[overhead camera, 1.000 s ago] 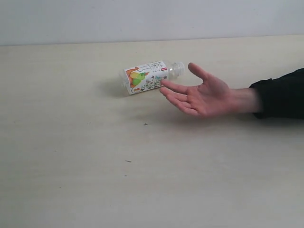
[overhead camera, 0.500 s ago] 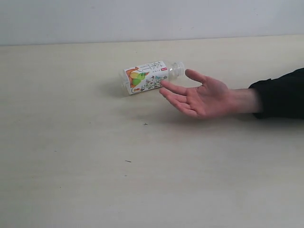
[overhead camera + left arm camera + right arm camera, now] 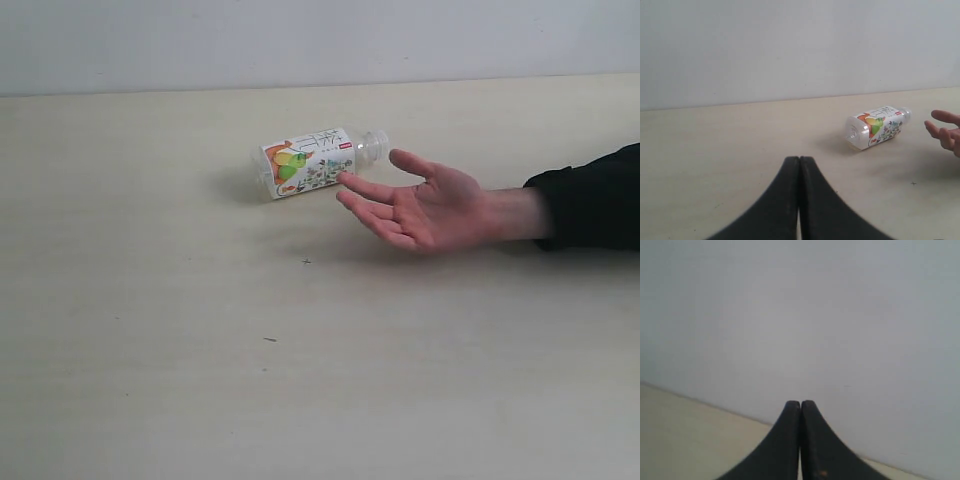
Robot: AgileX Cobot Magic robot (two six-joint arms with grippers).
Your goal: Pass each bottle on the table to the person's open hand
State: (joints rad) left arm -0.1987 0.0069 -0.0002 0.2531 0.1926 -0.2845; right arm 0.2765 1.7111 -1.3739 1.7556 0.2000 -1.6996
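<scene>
Nearest each wrist camera, both pairs of black fingers were pressed together with nothing between them. The left gripper (image 3: 799, 160) hung low over the worktop (image 3: 200, 350). The right gripper (image 3: 800, 403) pointed at the grey wall with only a strip of pale surface below it. Neither arm showed in the exterior view.

On the near half of the worktop lay only two tiny dark specks (image 3: 269, 339), one a little farther back than the other, in the same spots as a second earlier.

Beyond them, the person's hand (image 3: 430, 208) reached in from the right, palm up and fingers spread, with a black sleeve (image 3: 595, 198) covering the forearm. This was the one thing that had changed. A second before, the thumb had stood raised well above the palm. It had since dropped and lay flatter, and the whole hand had sunk slightly toward the surface.

Just past the fingertips lay the bottle (image 3: 310, 160), on its side, well back on the worktop and a little left of centre. Its orange and green fruit label faced up, and its clear neck pointed right and away. It had not moved across the three exterior frames. From the exterior view the forefinger seemed to meet the label's edge. The left wrist view showed a gap between the bottle (image 3: 875, 132) and the fingers (image 3: 945, 131).

Farthest back, the plain grey wall (image 3: 300, 40) met the worktop's rear edge.
</scene>
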